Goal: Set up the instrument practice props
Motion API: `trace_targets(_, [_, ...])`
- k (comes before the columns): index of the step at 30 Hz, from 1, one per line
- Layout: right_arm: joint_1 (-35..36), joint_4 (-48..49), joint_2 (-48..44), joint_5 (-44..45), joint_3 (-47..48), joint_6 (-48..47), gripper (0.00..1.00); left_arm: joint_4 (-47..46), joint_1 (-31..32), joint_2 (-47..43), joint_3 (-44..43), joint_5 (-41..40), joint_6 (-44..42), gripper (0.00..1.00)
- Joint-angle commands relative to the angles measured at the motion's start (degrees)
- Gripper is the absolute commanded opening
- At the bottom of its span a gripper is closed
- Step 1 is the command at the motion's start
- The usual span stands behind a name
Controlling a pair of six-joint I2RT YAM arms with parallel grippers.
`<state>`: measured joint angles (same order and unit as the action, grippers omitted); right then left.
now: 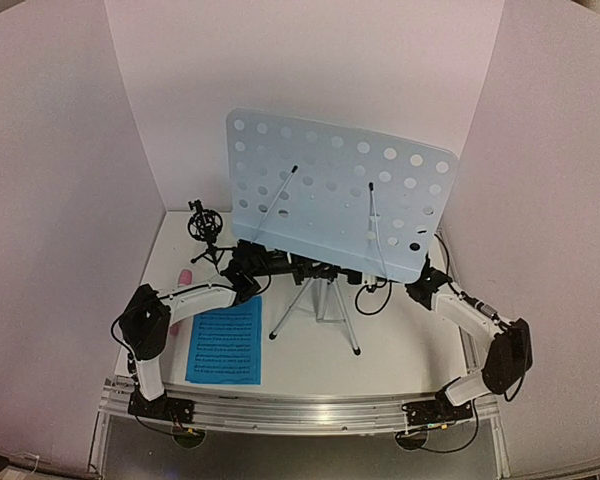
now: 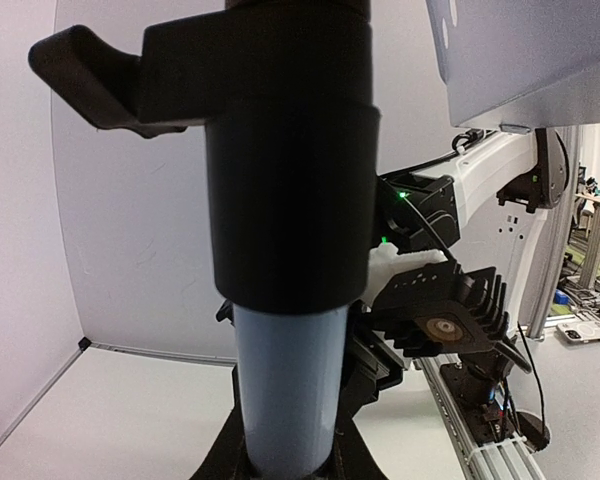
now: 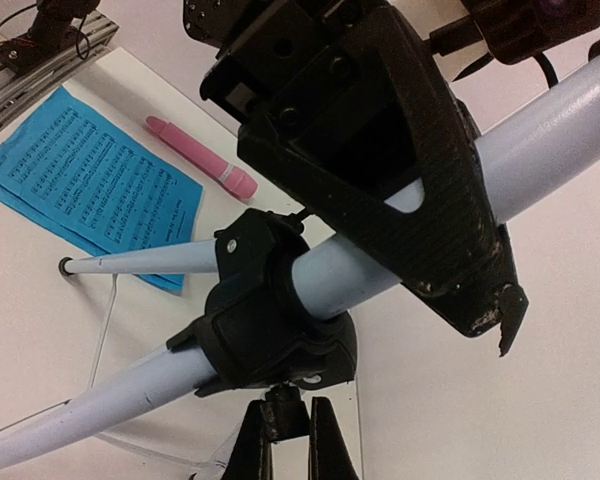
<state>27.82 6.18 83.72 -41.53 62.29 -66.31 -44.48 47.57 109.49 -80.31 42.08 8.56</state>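
Observation:
The pale-blue perforated music stand [image 1: 340, 190] stands mid-table on its silver tripod [image 1: 315, 308]. My left gripper [image 1: 248, 268] is shut on the stand's pole [image 2: 285, 390], just below a black collar [image 2: 290, 150]. My right gripper [image 3: 285, 450] is shut on a small black knob [image 3: 285, 415] under the tripod's black clamp [image 3: 270, 320]. In the top view its fingers are hidden under the stand's desk. The blue sheet-music pages [image 1: 225, 340] lie stacked flat at the front left and also show in the right wrist view [image 3: 80, 180]. The pink microphone [image 3: 202, 157] lies beside them. The black mic holder [image 1: 205, 225] stands at the back left.
White walls close the table at the back and both sides. A black cable [image 1: 375, 295] loops on the table right of the tripod. The aluminium rail [image 1: 300, 410] with the arm bases runs along the near edge. The left gripper's black finger [image 3: 420, 190] crosses the pole in the right wrist view.

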Motion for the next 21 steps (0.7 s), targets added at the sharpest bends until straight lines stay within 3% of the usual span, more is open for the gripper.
trace_targets(1, [0.5, -6.0, 0.69, -1.85, 2.21, 0.97, 0.0, 0.74, -0.36, 0.79, -1.92, -0.24, -0.8, 0.0])
trace_targets(5, [0.48, -12.23, -0.76, -3.95, 2.97, 4.98, 0.0, 1.59, -0.49, 0.73, -1.87, 0.02, -1.52, 0.0])
trace_targets(11, [0.48, -26.24, 0.67, -8.85, 9.52, 23.37, 0.0, 4.27, -0.64, 0.69, -1.86, -0.93, -5.74, 0.0])
trace_targets(21, [0.49, -26.77, 1.64, -18.65, 9.69, 50.21, 0.0, 5.64, -0.61, 0.47, -1.47, -1.45, -8.45, 0.0])
